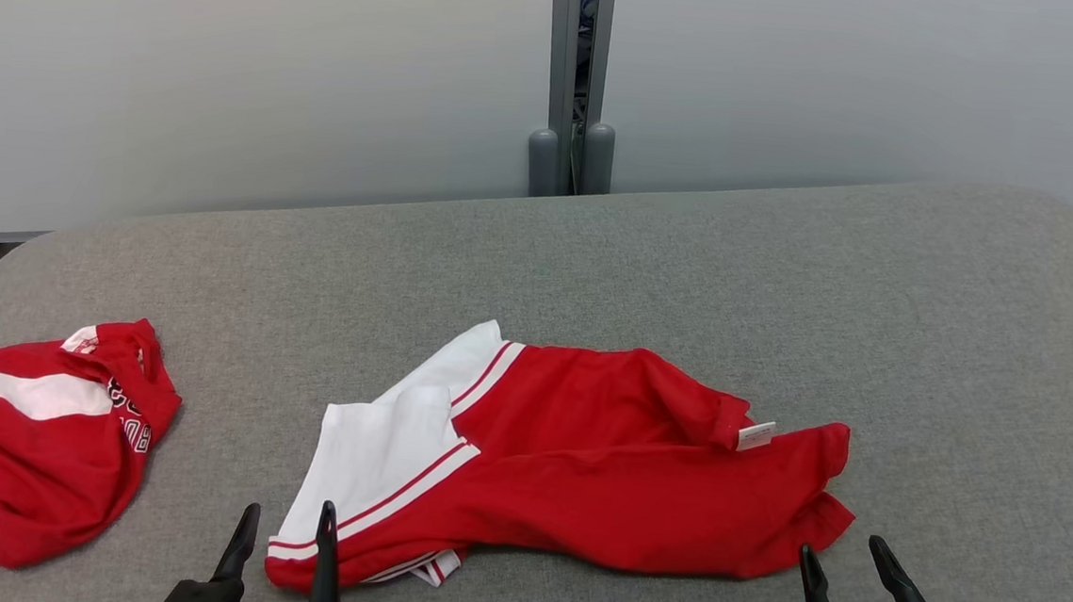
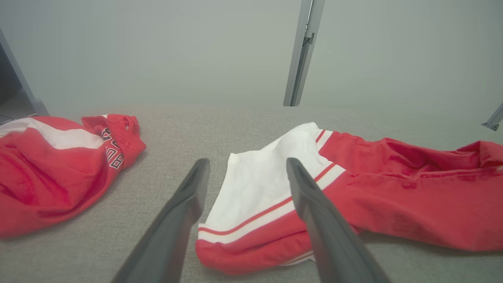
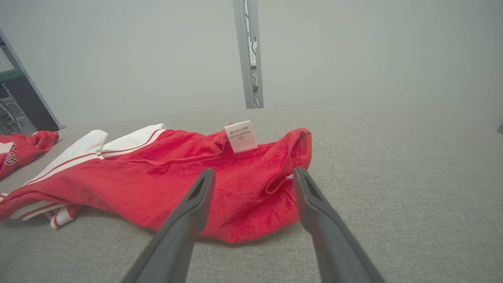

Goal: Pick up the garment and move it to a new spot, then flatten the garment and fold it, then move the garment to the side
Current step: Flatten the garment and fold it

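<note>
The grey worktop [image 1: 783,280] lay bare behind and to the right of the red-and-white garment [image 1: 600,466]. A bare strip ran between it and a second red garment [image 1: 25,454], crumpled at the left edge. A grey post [image 1: 578,77] stood beyond the far edge.

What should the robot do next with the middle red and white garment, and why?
Probably lower both and pinch: the left tool hovers open at the white end of the crumpled garment, the right tool open at its red end, nothing gripped.
</note>
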Robot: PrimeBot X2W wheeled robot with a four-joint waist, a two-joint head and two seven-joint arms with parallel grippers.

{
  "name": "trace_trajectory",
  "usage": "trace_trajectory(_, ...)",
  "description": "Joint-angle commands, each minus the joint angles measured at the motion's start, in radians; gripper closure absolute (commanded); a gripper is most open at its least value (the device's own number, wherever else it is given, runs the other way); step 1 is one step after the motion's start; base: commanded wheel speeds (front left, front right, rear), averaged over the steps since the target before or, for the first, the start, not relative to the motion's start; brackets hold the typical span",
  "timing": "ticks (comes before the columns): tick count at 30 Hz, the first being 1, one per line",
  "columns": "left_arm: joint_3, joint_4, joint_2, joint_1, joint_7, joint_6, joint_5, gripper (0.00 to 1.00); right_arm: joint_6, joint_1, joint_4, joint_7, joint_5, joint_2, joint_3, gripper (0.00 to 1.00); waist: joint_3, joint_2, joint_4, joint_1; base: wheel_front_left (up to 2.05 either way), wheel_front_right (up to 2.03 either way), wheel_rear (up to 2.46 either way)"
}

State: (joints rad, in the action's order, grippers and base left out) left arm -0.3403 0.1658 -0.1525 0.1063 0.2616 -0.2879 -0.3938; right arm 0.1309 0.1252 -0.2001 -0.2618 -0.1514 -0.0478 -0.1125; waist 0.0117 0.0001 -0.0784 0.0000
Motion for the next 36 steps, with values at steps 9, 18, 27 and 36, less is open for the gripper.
trace_trajectory(9,0.056,0.101,-0.014,-0.167,-0.055,0.091,-0.047,0.0,0.0,-0.031,0.012,-0.005,0.014,-0.005,-0.011,0.0,-0.056,-0.0001,-0.009,0.0,0.0,0.0,0.0)
trace_trajectory(18,0.048,0.198,-0.133,-0.398,-0.398,0.285,-0.178,0.0,0.0,-0.083,0.022,-0.005,0.013,-0.005,-0.012,0.0,-0.149,-0.0001,-0.036,0.0,0.0,0.0,0.0)
trace_trajectory(27,0.019,0.262,-0.204,-0.509,-0.571,0.313,-0.176,0.0,0.0,-0.125,0.027,-0.005,-0.027,-0.005,-0.027,0.0,-0.247,-0.0001,-0.081,0.0,0.0,0.0,0.0)
trace_trajectory(36,-0.012,0.338,-0.195,-0.558,-0.563,0.281,-0.132,0.0,0.0,-0.156,0.023,-0.005,-0.033,-0.006,-0.03,0.0,-0.287,-0.0001,-0.095,0.0,0.0,0.0,0.0)
